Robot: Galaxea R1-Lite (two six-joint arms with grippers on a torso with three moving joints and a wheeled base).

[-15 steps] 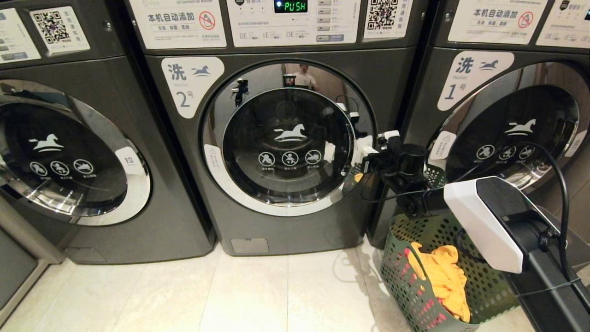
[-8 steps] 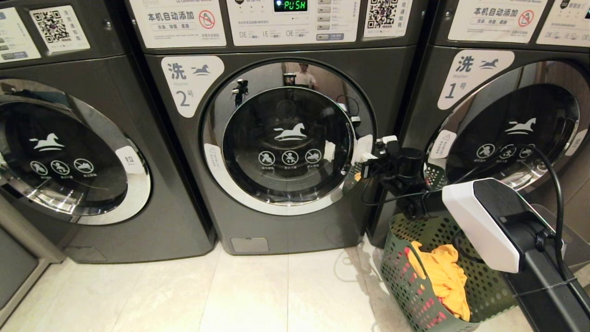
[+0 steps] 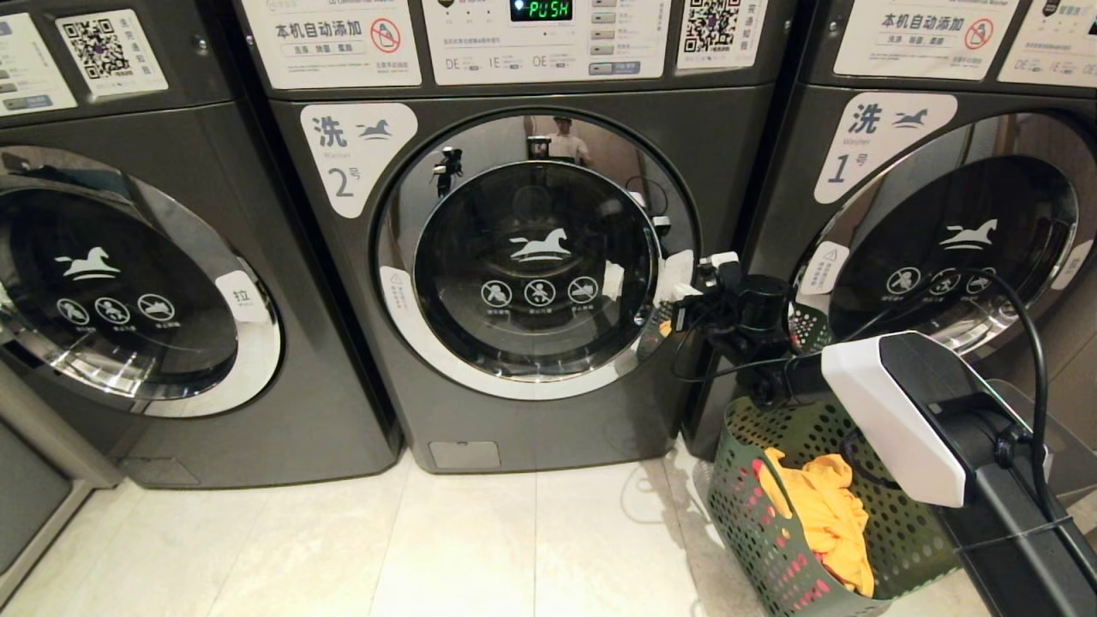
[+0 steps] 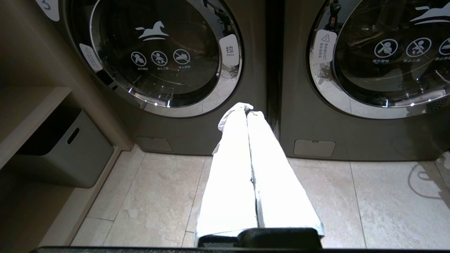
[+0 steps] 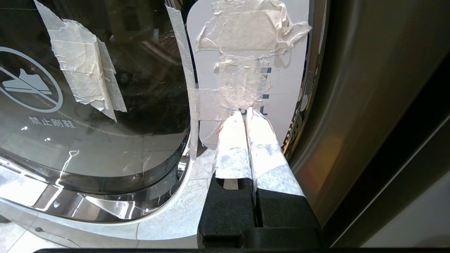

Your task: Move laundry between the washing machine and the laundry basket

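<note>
Dark grey steel fronts fill the head view: the washing machine (image 3: pixel 531 257) marked 2 stands with its chrome-rimmed door shut, and the right gripper (image 3: pixel 686 287) sits at that door's right edge, by the white pull tab, while the green laundry basket (image 3: pixel 771 531) stands on the floor just below and to the right, holding the yellow-orange garment (image 3: pixel 823 514) with a red garment (image 3: pixel 776 536) glimpsed through the perforations. The step in hand looks like opening the door, so the tips should hook behind the tab's edge and pull outward along the hinge arc, not straight back, keeping the arm out of the basket's way. Readable here: the green display says "PUSH", the label reads "洗 2号", the neighbour's label (image 3: pixel 874 146) reads "洗 1号", and a panel sticker reads "本机自动添加". In the left wrist view the left gripper (image 4: pixel 242 109) hangs low over the tiled floor (image 4: pixel 158 196) with its white-wrapped fingers pressed together and nothing between them, pointing at the seam between two machines; a tab there reads "拉 PULL", and a grey bin (image 4: pixel 63 151) sits under a shelf. In the right wrist view the right gripper's taped fingers (image 5: pixel 233 140) are closed flat against each other, empty, their tips touching or just short of the tape-covered tab (image 5: pixel 253 52); "禁止刷鞋" is printed on the glass.
</note>
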